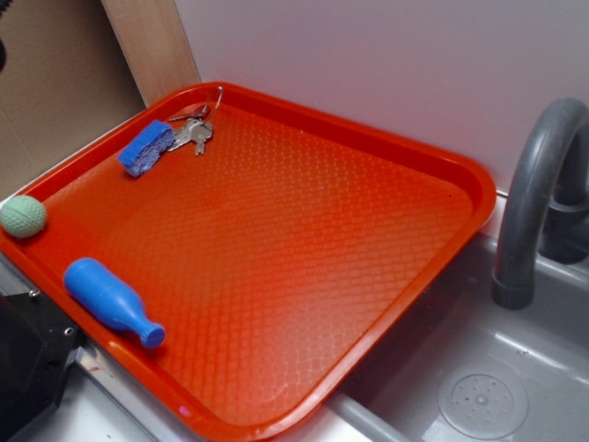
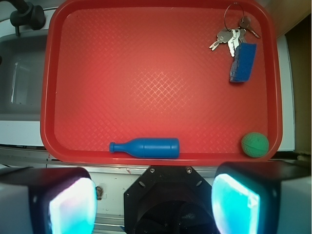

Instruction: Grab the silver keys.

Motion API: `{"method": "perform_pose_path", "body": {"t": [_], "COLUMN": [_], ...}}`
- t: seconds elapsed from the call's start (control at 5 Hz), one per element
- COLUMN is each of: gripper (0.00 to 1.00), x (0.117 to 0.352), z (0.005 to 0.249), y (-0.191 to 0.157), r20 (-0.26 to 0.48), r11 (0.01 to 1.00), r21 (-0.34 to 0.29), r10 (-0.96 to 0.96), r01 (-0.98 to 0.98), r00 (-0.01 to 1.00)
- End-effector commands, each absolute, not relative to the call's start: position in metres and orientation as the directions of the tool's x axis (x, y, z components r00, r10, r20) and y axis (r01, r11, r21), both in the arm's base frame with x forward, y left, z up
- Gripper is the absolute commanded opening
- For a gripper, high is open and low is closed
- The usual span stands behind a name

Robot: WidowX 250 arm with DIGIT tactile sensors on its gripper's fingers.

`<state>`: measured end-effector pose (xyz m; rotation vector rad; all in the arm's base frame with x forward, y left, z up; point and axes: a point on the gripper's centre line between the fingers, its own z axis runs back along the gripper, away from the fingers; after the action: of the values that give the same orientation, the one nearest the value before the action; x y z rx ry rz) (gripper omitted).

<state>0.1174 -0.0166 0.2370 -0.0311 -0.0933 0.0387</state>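
Note:
The silver keys (image 1: 194, 133) lie on a thin wire ring in the far left corner of the red tray (image 1: 304, 249), touching the blue sponge (image 1: 145, 147). From the wrist view the keys (image 2: 233, 35) sit at the tray's top right corner, just above the sponge (image 2: 243, 62). My gripper (image 2: 153, 200) hangs high above the near side, outside the tray rim (image 2: 46, 97); its two fingers stand wide apart with nothing between them. The gripper does not show in the exterior view.
A blue toy bottle (image 2: 145, 147) lies on its side along the tray's near edge, and a green ball (image 2: 255, 144) rests in the near left corner. A grey sink basin (image 1: 479, 387) with a curved faucet (image 1: 534, 193) borders the tray. A white wall stands behind.

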Motion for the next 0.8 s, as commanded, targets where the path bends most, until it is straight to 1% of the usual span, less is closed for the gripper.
{"method": "perform_pose_path", "body": {"t": [0.0, 0.2, 0.4, 0.6], "gripper": [1.0, 1.0, 1.0, 1.0], "x": [0.117, 0.167, 0.204, 0.235], "z": [0.237, 0.213, 0.198, 0.174], "y": [-0.017, 0.005, 0.028, 0.046], "r20": [0.092, 0.093, 0.136, 0.258], "r11": [0.999, 0.994, 0.981, 0.958], "r21": [-0.033, 0.014, 0.032, 0.089], "r10": [0.04, 0.107, 0.183, 0.241], "r01": [-0.037, -0.109, -0.189, -0.271], "r00": [0.995, 0.99, 0.974, 0.936]}}
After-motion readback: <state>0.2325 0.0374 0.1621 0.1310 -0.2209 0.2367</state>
